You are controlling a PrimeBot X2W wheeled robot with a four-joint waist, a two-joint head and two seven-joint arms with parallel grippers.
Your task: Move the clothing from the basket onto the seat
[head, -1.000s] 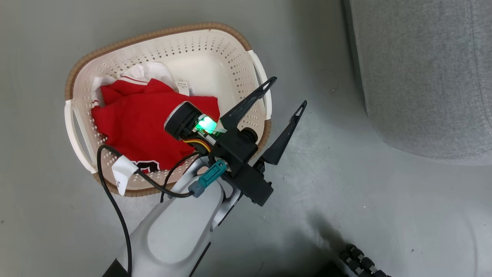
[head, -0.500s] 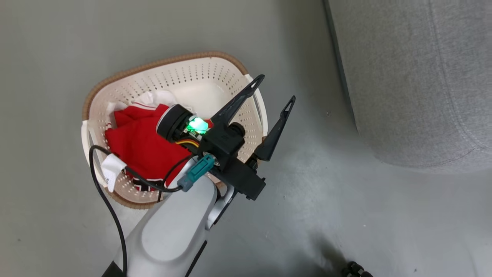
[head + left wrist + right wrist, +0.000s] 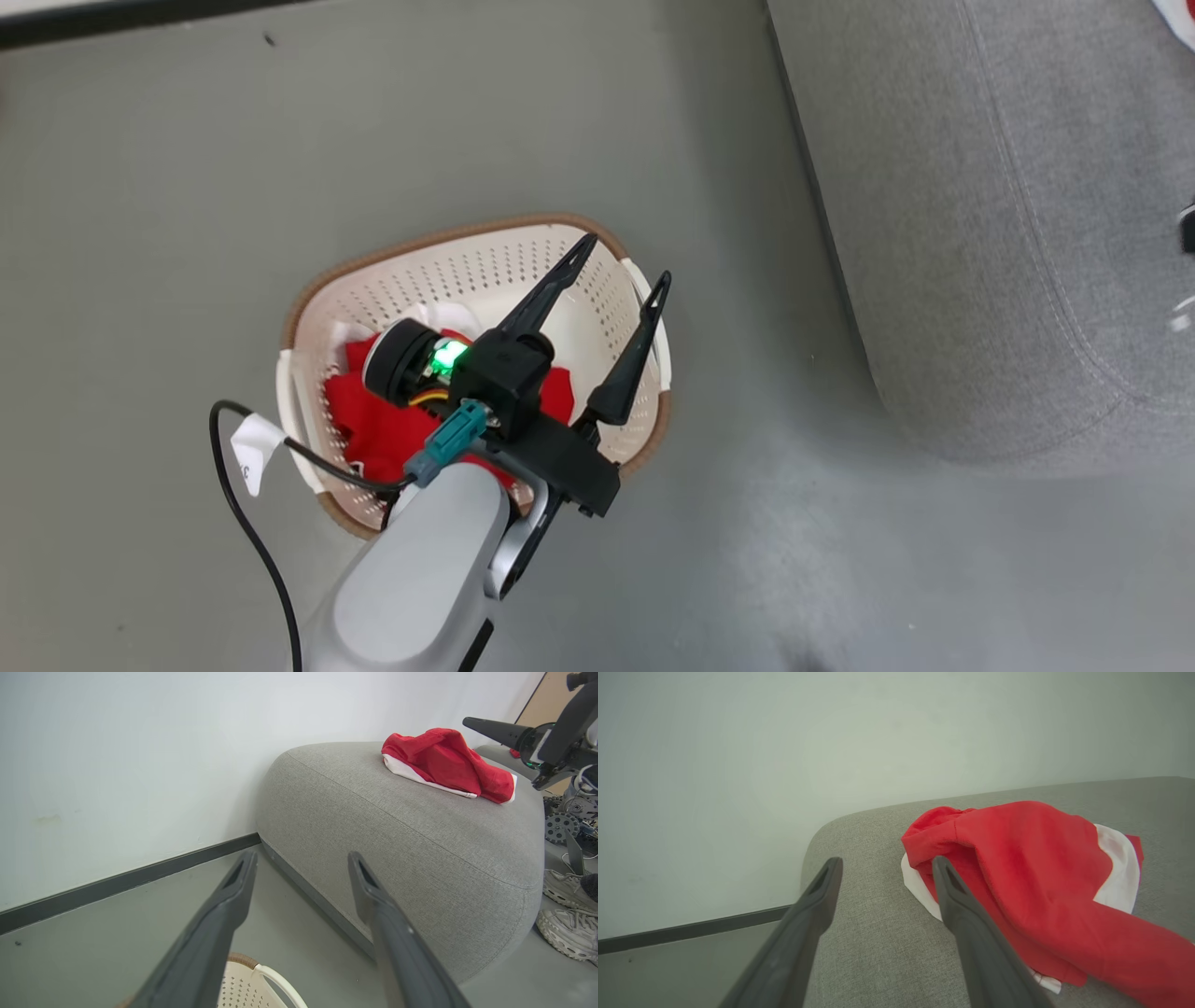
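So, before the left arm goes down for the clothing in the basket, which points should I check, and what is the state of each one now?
1. The left gripper open and empty: ok, jaws wide apart.
2. The left gripper above the basket: ok, it points over the far side.
3. The clothing in plain sight: not ok, the left wrist covers much of it.
4. The right gripper open: ok, jaws apart.
5. The garment resting on the seat: ok, it lies loose there.
6. The right gripper clear of the garment: cannot tell, one finger overlaps its edge.
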